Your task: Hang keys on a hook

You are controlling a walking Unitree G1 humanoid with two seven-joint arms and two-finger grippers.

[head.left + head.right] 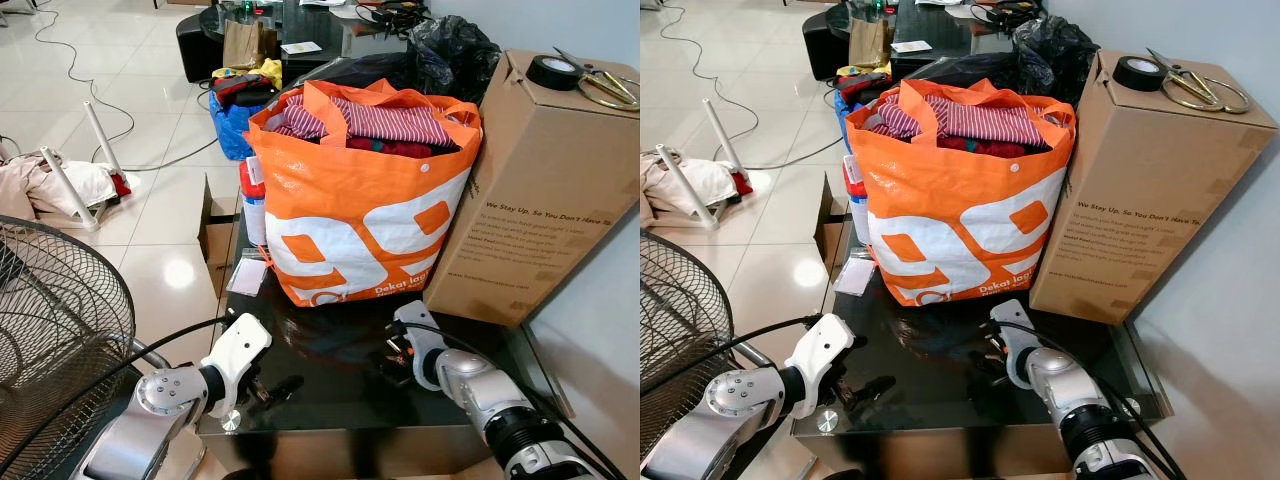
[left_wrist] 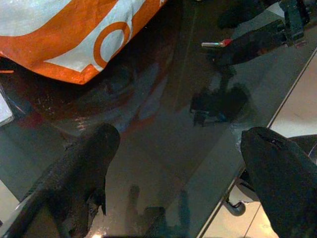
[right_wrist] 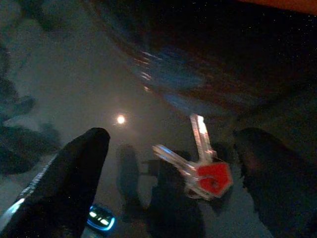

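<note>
Item: keys [image 3: 200, 171], red-capped, flat on black table [image 1: 340, 390]. My right gripper [image 3: 171, 173]: fingers apart, straddling them. Left gripper [image 2: 178, 173]: apart, idle nearby. Step: pickup. Next: lower, close.

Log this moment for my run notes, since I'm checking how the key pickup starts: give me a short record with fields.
surface: dark glass table
keys: silver keys with a red head, lying flat on the glass, not yet gripped
right gripper: low over the table, jaws open either side of the keys
left gripper: low over the table's near edge, jaws open, holding nothing
behind the keys: orange bag full of clothes, cardboard box on its right
hook: none made out
</note>
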